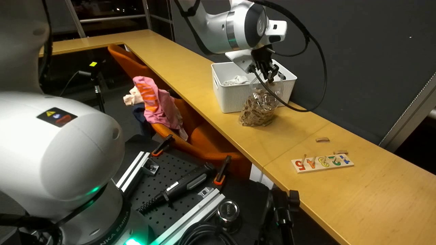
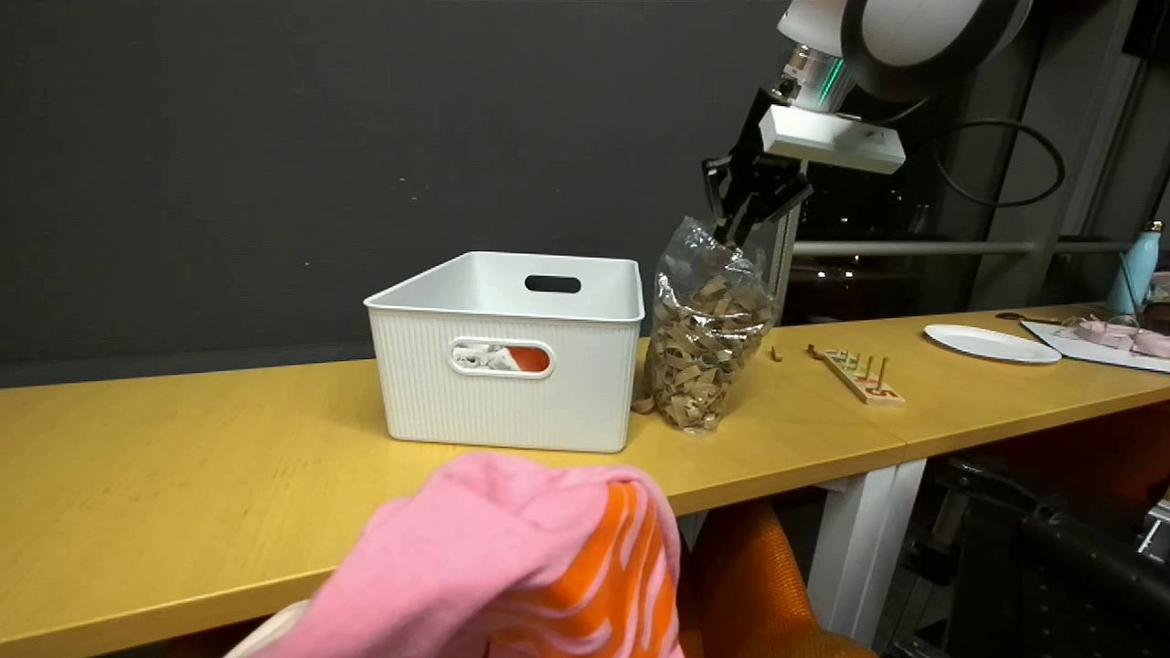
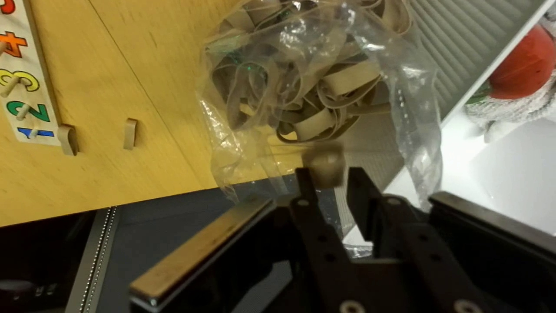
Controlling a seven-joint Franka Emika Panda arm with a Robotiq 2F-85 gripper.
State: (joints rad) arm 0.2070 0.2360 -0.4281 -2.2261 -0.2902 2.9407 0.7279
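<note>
A clear plastic bag (image 1: 259, 110) full of brown curled strips stands upright on the wooden table in both exterior views. My gripper (image 2: 734, 233) points down into the bag's open mouth. In the wrist view a visible gap separates the gripper's (image 3: 331, 174) black fingers, which stand partly open. A blurred brown piece (image 3: 325, 163) hangs at the fingertips, above the strips in the bag; the fingers are not closed on it from both sides. Whether it still touches the left finger, I cannot tell.
A white ribbed basket (image 2: 512, 416) stands close beside the bag, with a red round thing (image 3: 523, 65) inside. A number board (image 1: 323, 163) with pegs and two loose brown strips, one of them a short strip (image 3: 130, 134), lie on the table. Pink cloth (image 2: 512, 530) drapes an orange chair.
</note>
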